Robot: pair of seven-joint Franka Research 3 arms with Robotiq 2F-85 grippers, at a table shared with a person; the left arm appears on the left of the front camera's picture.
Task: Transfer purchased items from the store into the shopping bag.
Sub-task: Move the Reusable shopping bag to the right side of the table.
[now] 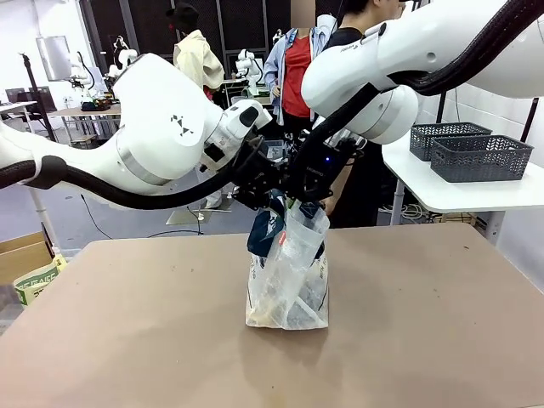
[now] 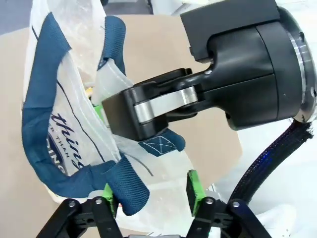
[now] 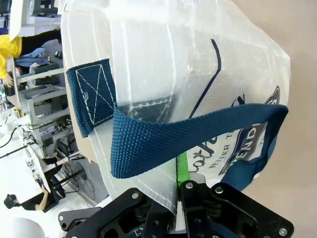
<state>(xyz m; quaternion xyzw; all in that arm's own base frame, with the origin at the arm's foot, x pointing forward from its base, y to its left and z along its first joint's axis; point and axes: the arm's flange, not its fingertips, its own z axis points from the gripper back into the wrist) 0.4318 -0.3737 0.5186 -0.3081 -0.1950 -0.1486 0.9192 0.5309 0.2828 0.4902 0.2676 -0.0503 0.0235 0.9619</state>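
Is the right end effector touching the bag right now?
Touching. In the right wrist view the right end effector is shut on the bag, its clear plastic pinched between the fingers; the left wrist view shows it clamped on the bag's edge.

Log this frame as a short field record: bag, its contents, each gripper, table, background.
bag: translucent shopping bag with navy strap handles, standing at the middle of the table, top held up
contents: yellowish items faintly visible low inside, not identifiable
left gripper: jaws apart, astride a navy handle and the bag's plastic
right gripper: shut on the bag's upper edge
table: tan top
background: two dark mesh baskets on a white side table; a person behind the arms
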